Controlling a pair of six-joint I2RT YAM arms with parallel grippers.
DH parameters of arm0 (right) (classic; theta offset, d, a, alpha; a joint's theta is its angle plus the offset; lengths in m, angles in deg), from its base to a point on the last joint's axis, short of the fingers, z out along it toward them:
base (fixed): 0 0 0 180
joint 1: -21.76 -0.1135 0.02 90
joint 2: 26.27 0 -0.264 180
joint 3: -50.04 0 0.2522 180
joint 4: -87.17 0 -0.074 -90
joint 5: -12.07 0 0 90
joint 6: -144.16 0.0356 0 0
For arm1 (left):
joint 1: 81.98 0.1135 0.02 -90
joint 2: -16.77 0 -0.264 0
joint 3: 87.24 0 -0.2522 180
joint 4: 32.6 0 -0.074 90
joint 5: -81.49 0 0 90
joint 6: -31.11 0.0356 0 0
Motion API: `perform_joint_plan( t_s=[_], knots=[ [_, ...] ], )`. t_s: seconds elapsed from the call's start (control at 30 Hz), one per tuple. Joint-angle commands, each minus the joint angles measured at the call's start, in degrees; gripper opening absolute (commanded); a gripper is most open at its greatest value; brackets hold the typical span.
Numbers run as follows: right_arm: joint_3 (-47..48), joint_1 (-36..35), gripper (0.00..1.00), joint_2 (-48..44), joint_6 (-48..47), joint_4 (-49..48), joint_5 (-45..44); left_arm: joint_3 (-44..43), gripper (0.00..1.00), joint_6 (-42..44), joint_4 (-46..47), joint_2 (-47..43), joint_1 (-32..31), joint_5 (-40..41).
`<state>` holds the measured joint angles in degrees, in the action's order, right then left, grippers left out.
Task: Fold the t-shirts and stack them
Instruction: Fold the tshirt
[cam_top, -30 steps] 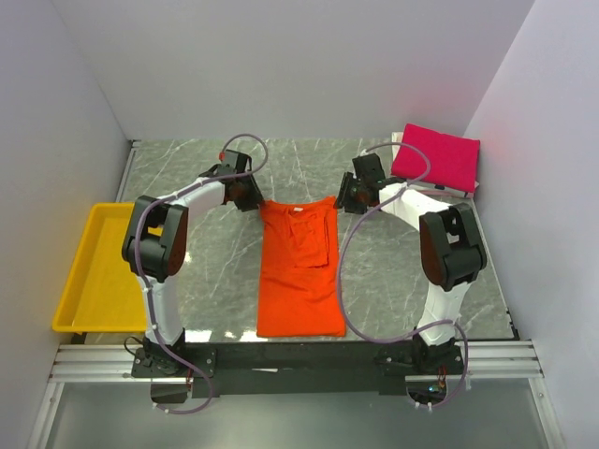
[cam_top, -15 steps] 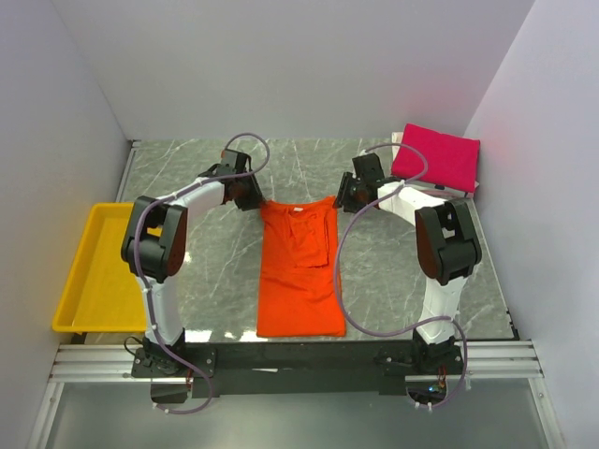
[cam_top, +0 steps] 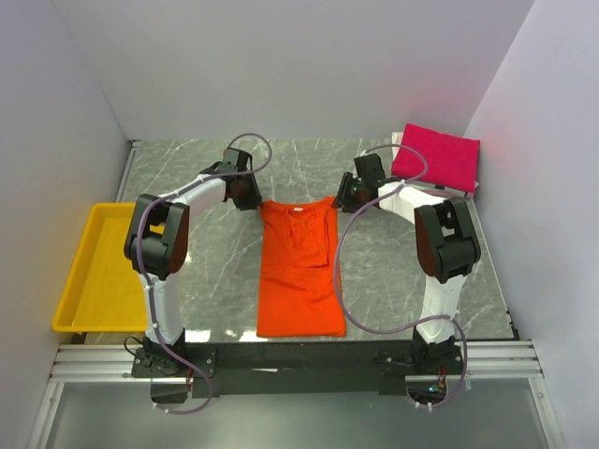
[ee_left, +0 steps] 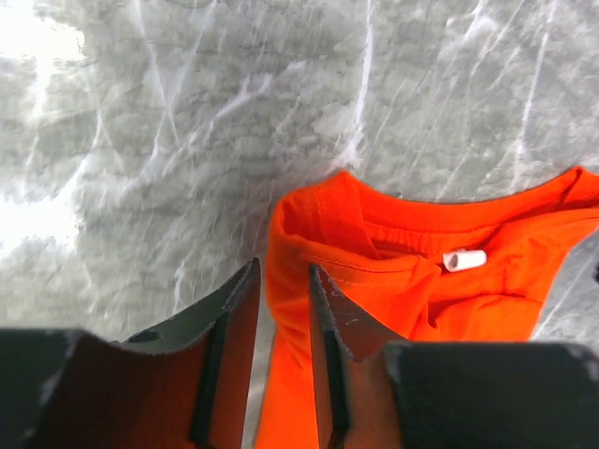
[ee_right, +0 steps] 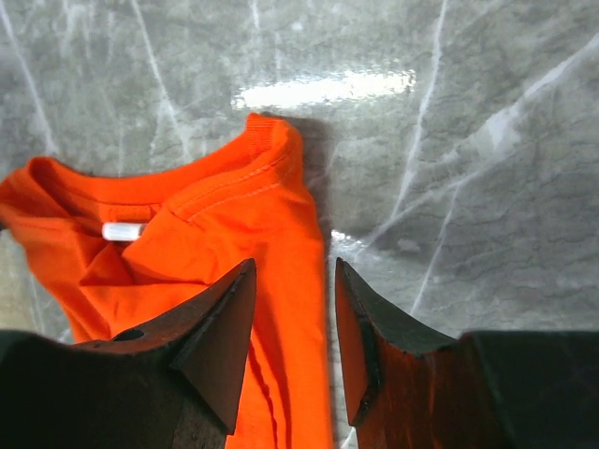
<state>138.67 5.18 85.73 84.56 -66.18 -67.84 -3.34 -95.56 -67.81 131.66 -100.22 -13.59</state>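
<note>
Orange shirt (cam_top: 298,271) lies flat, folded lengthwise into a narrow strip, collar at far end. Pink shirt (cam_top: 438,156) sits folded, far right.

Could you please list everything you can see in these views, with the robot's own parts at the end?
orange t-shirt: one, bright orange, flat at the table's centre, collar at the far end
magenta t-shirt: one, magenta-pink, folded, far right corner
neck label: one, white, inside the orange collar
tray: one, yellow, off the table's left edge
table: one, grey marble pattern, under everything
cables: two, purplish grey, looping along the arms
left gripper: one, black, open, astride the shirt's left shoulder edge
right gripper: one, black, open, astride the right shoulder edge
</note>
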Motion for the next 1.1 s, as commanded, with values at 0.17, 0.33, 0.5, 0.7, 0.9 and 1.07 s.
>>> perform_joint_plan(
  t_s=[0.17, 0.33, 0.5, 0.7, 0.9, 1.07],
  knots=[
    [-2.62, -1.70, 0.46, -5.56, 1.33, -1.81, 0.99, -6.94, 0.33, 2.12, 2.91, 6.39, -0.04, -5.81],
    [-6.40, -6.09, 0.46, -12.49, 0.81, -1.46, -0.85, -10.20, 0.22, 1.86, 3.96, 8.41, -0.04, -7.39],
    [-8.68, -13.38, 0.47, -16.55, 0.81, -1.10, -4.90, -11.79, 0.06, 1.95, 4.93, 8.60, -0.13, -8.45],
    [-7.73, -13.58, 0.47, -14.81, 1.42, 0.12, -8.67, -10.29, 0.15, 1.95, 5.81, 8.51, -0.04, -7.66],
    [-0.44, -8.83, 0.48, -7.35, 0.55, 1.44, -9.65, -8.97, 0.41, 2.91, 8.53, 7.28, -0.04, -8.72],
    [7.47, -4.53, 0.48, -0.48, -1.12, 4.51, -12.11, -11.52, 0.38, 3.09, 7.39, 8.51, -0.04, -9.07]
  ],
)
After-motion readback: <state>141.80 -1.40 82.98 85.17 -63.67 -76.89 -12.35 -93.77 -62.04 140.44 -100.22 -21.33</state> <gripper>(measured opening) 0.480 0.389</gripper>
